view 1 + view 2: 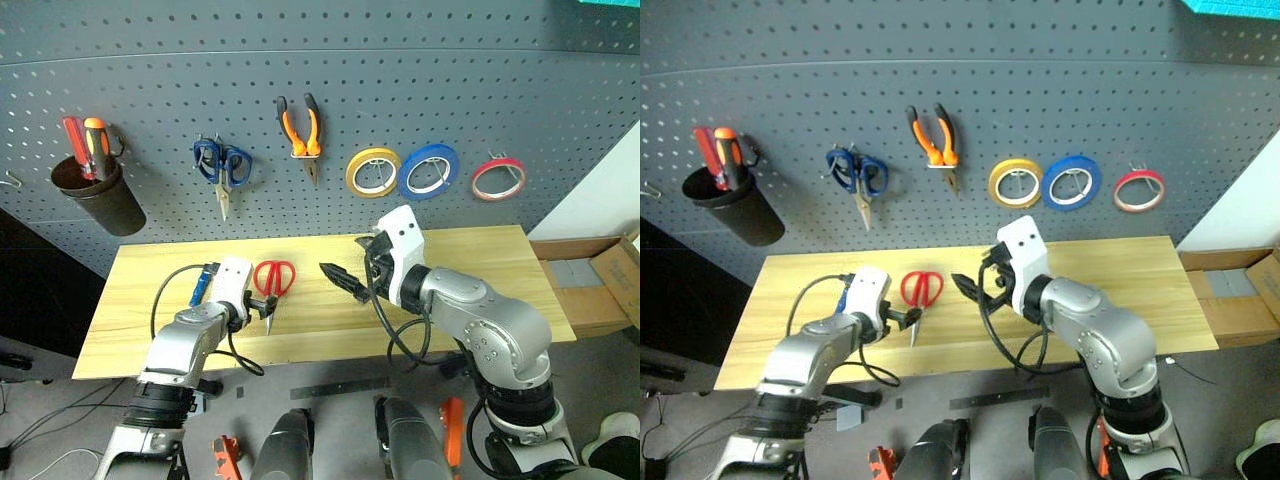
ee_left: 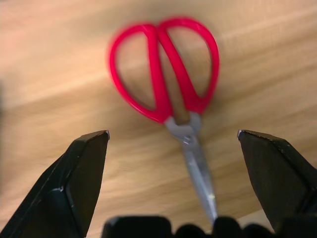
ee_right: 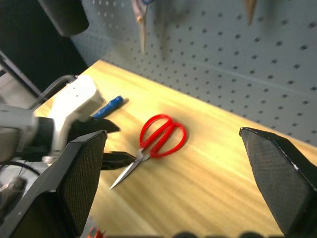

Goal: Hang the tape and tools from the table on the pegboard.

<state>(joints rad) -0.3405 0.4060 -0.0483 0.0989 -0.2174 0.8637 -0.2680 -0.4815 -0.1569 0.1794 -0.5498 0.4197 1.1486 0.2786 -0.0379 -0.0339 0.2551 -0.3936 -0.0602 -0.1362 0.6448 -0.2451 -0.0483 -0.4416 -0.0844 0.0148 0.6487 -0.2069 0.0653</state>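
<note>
The left gripper [image 1: 262, 306] hangs low over the near part of the table [image 1: 480, 262], its two black fingers [image 2: 81, 171] spread wide apart and empty; the steel blades of the red-handled scissors [image 1: 273, 281] run between those fingers in the left wrist view, though I cannot tell whether a fingertip touches them; the scissors lie flat on the wood, handles toward the pegboard, blades pointing at the near edge. Just beside the left wrist, on its outer side, lies the blue-handled screwdriver [image 1: 204, 282], partly hidden behind the white housing; a black cable loops from that arm over the wood.

The right gripper [image 1: 343, 280] hovers near the middle of the table, pointing toward the robot's left at the scissors, its fingers [image 3: 79, 181] likewise wide apart with nothing between them; it is clear of the scissors.

Behind the table stands the pegboard [image 1: 500, 90]; on it hang, from left to right, a dark cup [image 1: 97, 192] holding a red and an orange screwdriver [image 1: 86, 143], the blue-handled scissors [image 1: 222, 170], the orange-and-black pliers [image 1: 301, 133], the yellow roll [image 1: 372, 172], the blue roll [image 1: 429, 171] and the thin red ring of tape [image 1: 498, 179]; to the right of the table sits an open cardboard box [image 1: 600, 285].
</note>
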